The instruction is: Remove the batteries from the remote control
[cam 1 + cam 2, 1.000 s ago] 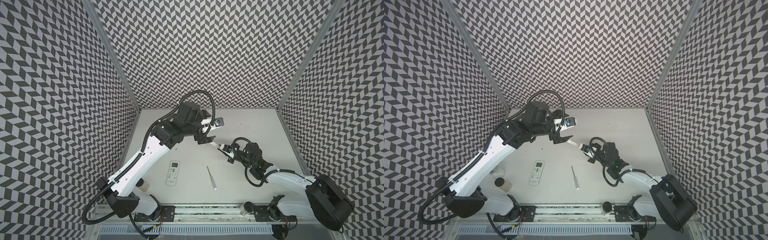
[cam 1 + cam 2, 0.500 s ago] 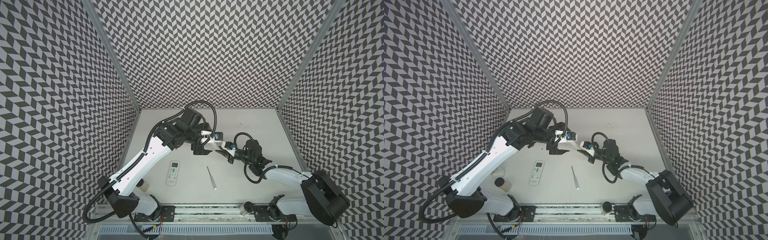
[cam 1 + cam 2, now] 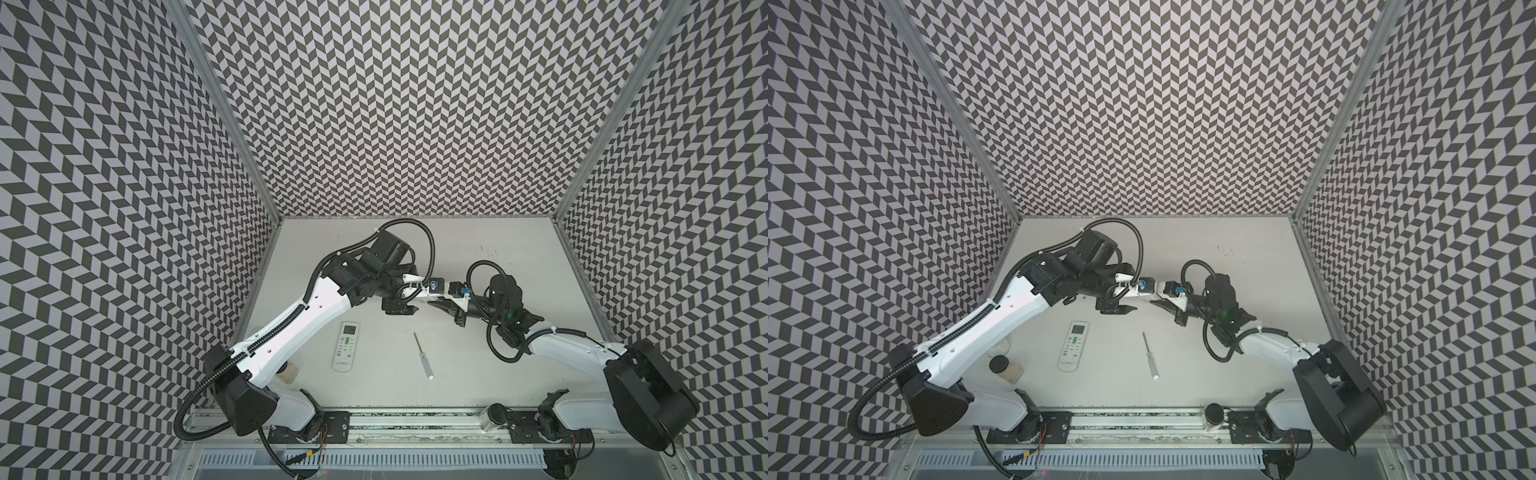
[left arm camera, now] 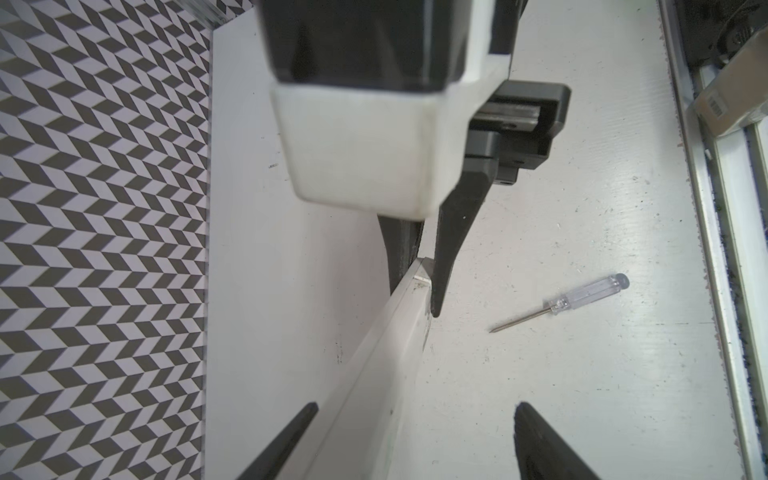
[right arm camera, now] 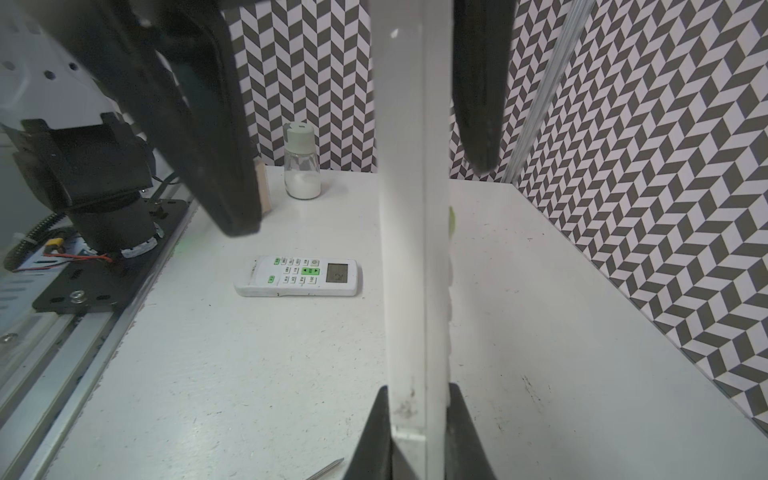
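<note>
Currently right gripper [image 5: 417, 432] clamps one end of a white slab [image 5: 415, 249], held edge-on above the table [image 3: 490, 241]. Left gripper [image 4: 415, 405] straddles the other end, jaws apart (not pinching). Remote control [image 3: 347, 347] lies face-up near the screwdriver [image 3: 422, 357]. Batteries: cannot tell where.

Both arms [image 3: 573, 349] have white shells [image 3: 307, 316], black joints [image 3: 357, 278], and ribbed black cable conduits [image 3: 178, 424].

No legible text; tabletop remote control [image 5: 297, 276] display and button labels too blurred.
</note>
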You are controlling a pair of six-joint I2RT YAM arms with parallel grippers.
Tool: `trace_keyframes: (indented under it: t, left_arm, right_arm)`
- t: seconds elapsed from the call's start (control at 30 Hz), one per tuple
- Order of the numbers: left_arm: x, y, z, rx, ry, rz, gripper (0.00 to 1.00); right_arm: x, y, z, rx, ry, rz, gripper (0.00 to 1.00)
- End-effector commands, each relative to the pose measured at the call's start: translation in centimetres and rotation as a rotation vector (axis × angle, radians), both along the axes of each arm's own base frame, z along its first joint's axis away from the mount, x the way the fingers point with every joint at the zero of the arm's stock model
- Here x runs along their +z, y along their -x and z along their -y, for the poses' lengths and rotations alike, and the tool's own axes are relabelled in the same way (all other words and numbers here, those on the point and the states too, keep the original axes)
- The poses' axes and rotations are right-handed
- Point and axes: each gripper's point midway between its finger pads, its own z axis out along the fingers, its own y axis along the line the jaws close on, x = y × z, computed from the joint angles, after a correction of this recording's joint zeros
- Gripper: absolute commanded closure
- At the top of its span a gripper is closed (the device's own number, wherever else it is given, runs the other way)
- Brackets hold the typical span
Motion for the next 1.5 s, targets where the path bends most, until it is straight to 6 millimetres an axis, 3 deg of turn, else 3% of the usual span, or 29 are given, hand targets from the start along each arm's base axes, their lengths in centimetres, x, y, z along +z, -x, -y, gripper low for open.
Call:
trace_keyframes:
  t: [0.0, 0.1, 0.37, 0.53, 0.7, 0.87, 1.0, 1.17, 1.33, 1.47]
  left_arm:
    - [0.4, -0.1, 0.0, -0.01, 0.009, 0.026, 0.44]
    - [0.3, -0.3, 0.0, -0.004, 0.013, 0.034, 0.6]
    - [-0.2, -0.6, 0.6, 0.007, 0.031, 0.008, 0.82]
    - [-0.1, -0.7, 0.7, 0.014, 0.044, -0.003, 0.95]
    - [0.0, -1.0, 1.0, 0.038, 0.066, -0.023, 0.95]
    - [0.4, -2.3, 1.1, 0.126, 0.135, -0.038, 0.98]
    - [1.4, -3.7, 0.9, 0.206, 0.216, -0.05, 1.0]
    - [0.0, -4.0, 1.0, 0.273, 0.254, -0.102, 1.0]
    - [-0.3, -4.6, 1.0, 0.368, 0.378, -0.22, 1.0]
    - [0.5, -4.9, 1.1, 0.419, 0.495, -0.334, 1.0]
  right_arm:
    - [2.6, -0.2, -0.6, 0.04, -0.05, 0.058, 0.96]
    - [2.7, -0.1, -0.6, 0.044, -0.048, 0.068, 0.96]
    - [3.1, 0.1, -0.7, 0.055, -0.057, 0.078, 0.95]
    - [3.5, 0.2, -0.7, 0.052, -0.061, 0.071, 0.81]
    - [3.6, 0.1, -0.4, 0.03, -0.072, 0.069, 0.53]
    - [4.5, 0.0, 0.9, -0.06, -0.128, 0.053, 0.37]
    - [6.9, -0.1, 2.9, -0.147, -0.242, 0.037, 0.32]
    - [7.9, -1.2, 6.1, -0.292, -0.327, 0.013, 0.3]
    - [6.9, -3.3, 8.9, -0.46, -0.383, -0.108, 0.25]
    - [5.5, -4.4, 9.6, -0.537, -0.41, -0.233, 0.24]
